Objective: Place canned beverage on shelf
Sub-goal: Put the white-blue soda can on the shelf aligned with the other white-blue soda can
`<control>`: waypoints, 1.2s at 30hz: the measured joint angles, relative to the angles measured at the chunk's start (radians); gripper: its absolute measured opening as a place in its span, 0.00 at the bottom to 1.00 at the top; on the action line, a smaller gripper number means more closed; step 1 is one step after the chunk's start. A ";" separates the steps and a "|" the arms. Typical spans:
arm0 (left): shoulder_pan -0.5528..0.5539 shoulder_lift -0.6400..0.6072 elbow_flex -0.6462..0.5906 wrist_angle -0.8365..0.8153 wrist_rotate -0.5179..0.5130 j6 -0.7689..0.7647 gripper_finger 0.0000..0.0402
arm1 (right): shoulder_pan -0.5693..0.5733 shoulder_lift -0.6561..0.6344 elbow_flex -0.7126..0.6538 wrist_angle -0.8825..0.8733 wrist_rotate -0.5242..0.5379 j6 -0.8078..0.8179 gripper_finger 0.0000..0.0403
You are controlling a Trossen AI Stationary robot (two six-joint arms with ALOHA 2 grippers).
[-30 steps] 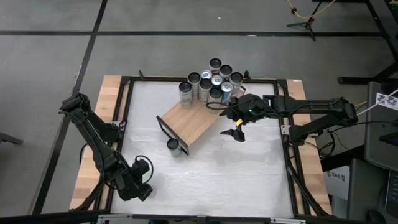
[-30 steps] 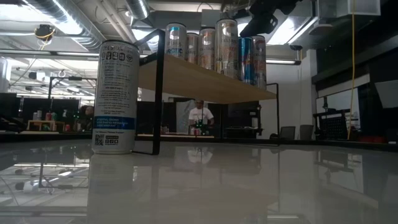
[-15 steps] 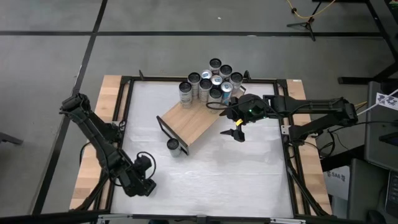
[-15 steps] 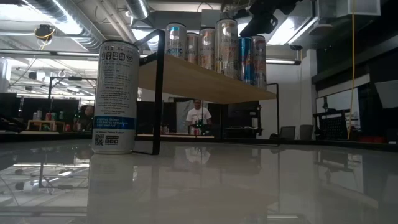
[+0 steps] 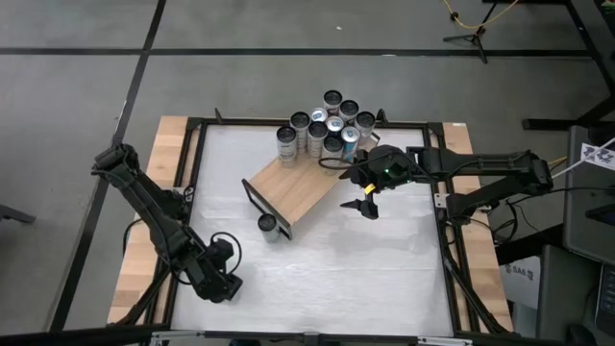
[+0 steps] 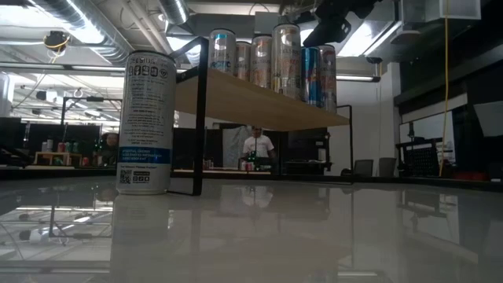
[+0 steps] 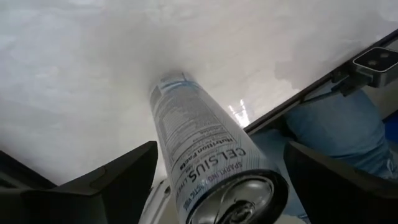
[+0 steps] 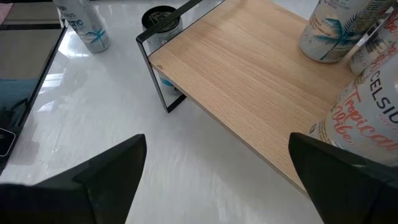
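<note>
White tabletop (image 5: 327, 269) — left end effector (image 7: 211, 180) around can (image 7: 205, 162)

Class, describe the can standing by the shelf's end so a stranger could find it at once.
Find the wooden shelf slanting across the white table. Just off its black-framed end nearer the left arm stands one can, on the tabletop. The cluster of cans nearby crowds together up on the shelf's far end.
</note>
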 joint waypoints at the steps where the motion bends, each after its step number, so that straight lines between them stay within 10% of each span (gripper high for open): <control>1: 0.000 -0.003 0.000 0.000 0.000 -0.002 0.85 | 0.000 0.000 0.000 0.000 0.000 0.000 0.96; 36: -0.003 0.048 0.052 -0.033 0.112 -0.126 0.85 | 0.000 0.000 0.000 -0.001 0.000 0.000 0.96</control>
